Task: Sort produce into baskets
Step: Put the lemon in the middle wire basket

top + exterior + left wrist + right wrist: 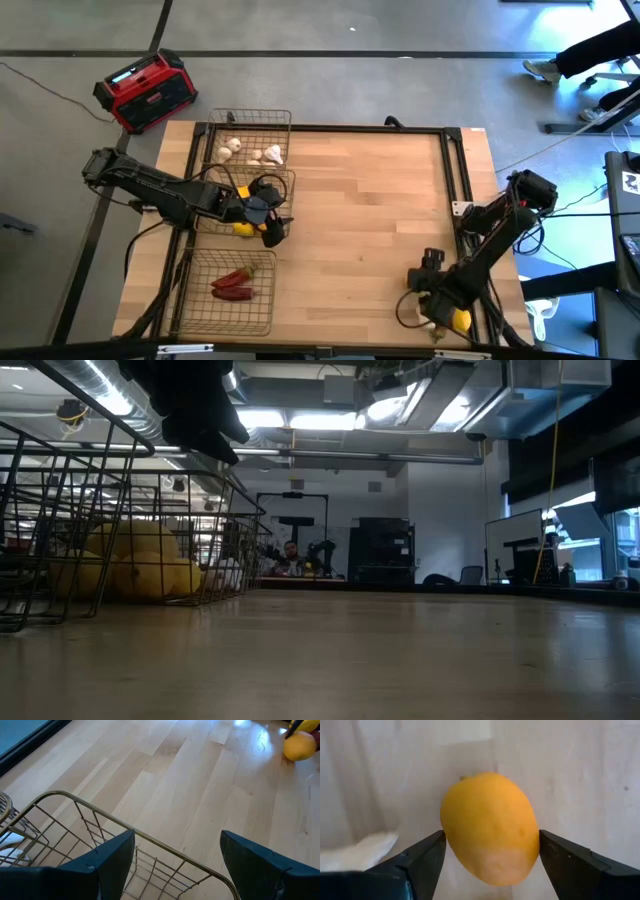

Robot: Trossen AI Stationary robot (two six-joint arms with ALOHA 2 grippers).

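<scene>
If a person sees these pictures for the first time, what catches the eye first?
Probably the yellow lemon at the table's near right corner, held between the fingers of the right end effector. Next, the three wire baskets lined along the left edge, with the left end effector open over the middle one.

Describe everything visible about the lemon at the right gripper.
The lemon is a smooth, oval, yellow-orange fruit with a small nub at one end and a paler patch low on its skin. It is held just over the light wooden table near the corner on the robot's right, far from the baskets. The right gripper is closed on it, one dark finger on either side.
</scene>
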